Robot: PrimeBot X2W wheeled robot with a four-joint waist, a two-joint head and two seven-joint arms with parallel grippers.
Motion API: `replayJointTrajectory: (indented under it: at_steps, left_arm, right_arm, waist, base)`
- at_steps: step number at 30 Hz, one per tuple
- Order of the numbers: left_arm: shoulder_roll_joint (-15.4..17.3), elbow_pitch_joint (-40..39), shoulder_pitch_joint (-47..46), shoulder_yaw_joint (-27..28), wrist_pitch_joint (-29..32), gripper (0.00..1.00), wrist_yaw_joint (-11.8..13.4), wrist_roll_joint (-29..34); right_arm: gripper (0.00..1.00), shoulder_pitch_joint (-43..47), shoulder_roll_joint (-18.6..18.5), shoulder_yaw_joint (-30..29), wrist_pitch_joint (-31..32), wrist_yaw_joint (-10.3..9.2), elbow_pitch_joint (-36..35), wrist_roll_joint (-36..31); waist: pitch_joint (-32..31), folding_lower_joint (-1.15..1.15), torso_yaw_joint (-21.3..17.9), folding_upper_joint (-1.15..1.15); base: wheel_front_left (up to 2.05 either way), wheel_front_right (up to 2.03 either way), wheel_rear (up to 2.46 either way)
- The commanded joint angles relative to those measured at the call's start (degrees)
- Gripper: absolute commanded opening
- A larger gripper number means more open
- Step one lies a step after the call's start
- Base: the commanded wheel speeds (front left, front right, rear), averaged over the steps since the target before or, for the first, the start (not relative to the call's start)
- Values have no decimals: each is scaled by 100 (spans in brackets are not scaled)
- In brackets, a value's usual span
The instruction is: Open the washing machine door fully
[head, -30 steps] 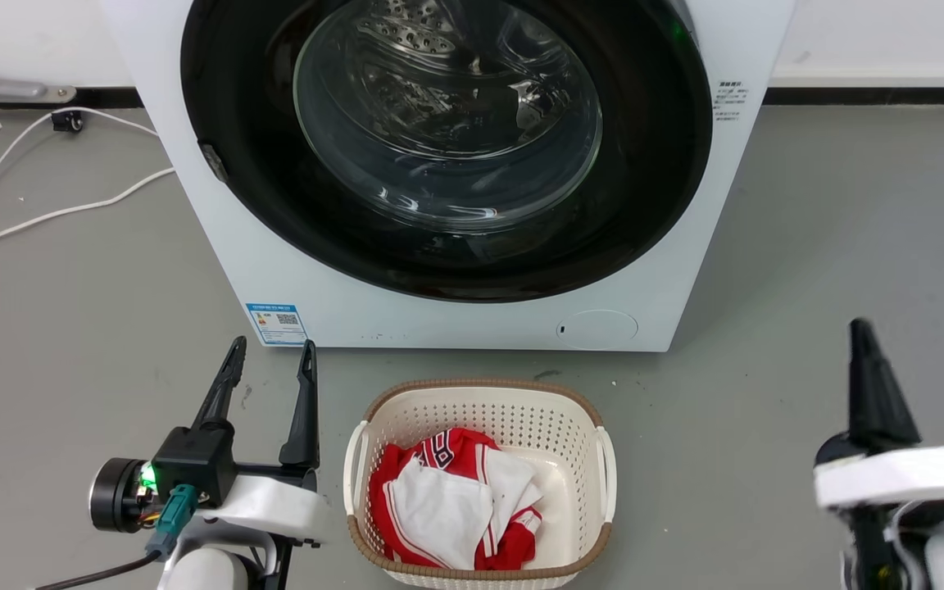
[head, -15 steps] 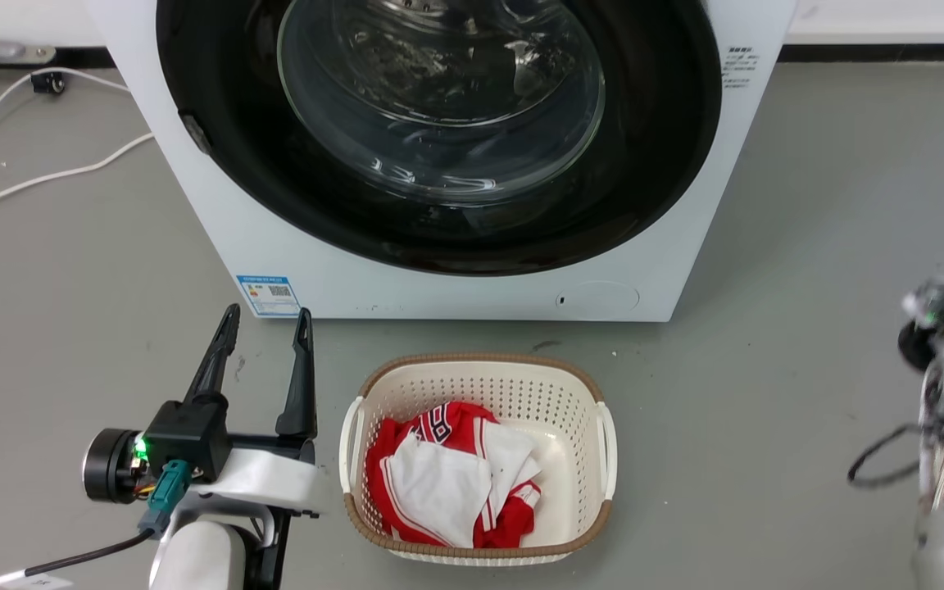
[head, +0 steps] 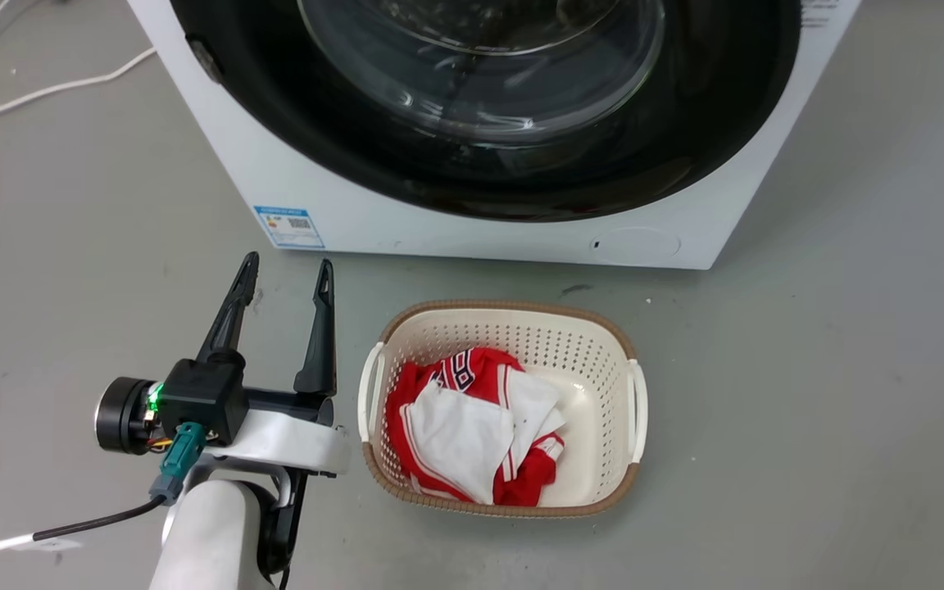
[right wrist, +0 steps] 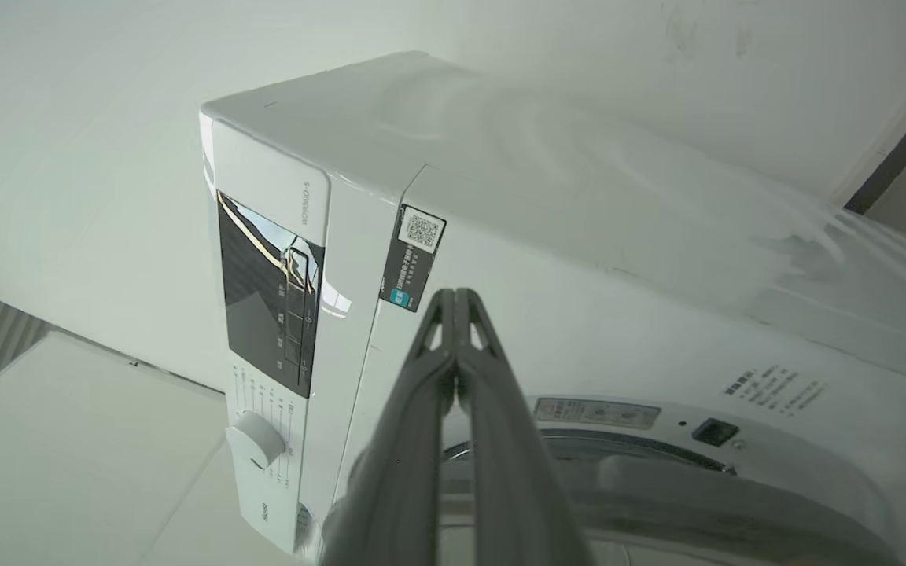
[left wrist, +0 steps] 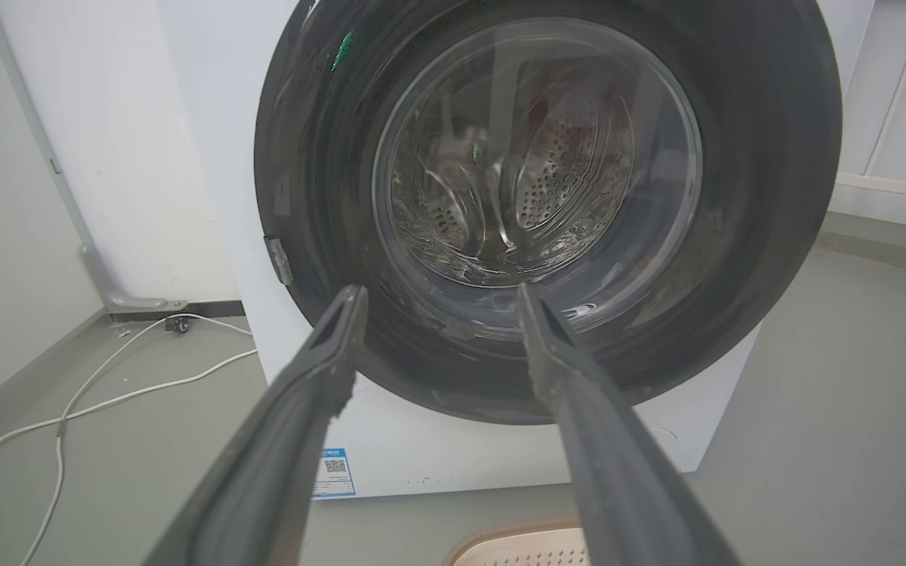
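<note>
Right tool (right wrist: 455, 299) has lifted, pinched shut, empty; left tool (head: 288, 262) gapes empty, lower left; washing machine door (head: 406, 156) looks heavy, slick: grip its rim.

laundry corner: white washing machine (head: 439, 242), clothes basket (head: 505, 307) on grey floor (head: 808, 369).

The washing machine door (left wrist: 319, 157) is a big glossy black disc, nearly as wide as the white front it stands a little away from, with a bulging clear glass centre.
</note>
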Motion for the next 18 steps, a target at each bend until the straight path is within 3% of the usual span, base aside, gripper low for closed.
replayJointTrajectory:
  at_steps: [1,10,18]
  left_arm:
    - [-3,-19,-80,-9,-15,100,30,1]
    - [-9,-147,-271,-125,-15,100,97,-64]
    - [-9,-230,-486,-249,-15,100,189,-177]
  right_arm:
    - [0,-267,-82,144,194,0,180,-148]
    - [0,-1500,-371,944,1433,0,1242,-1043]
    - [0,-2080,-314,1350,1805,0,1863,-1675]
  waist:
    - [129,0,103,0]
    - [565,0,266,0]
    - [865,0,363,0]
  base:
    - [0,0,0]
    - [0,0,0]
    - [0,0,0]
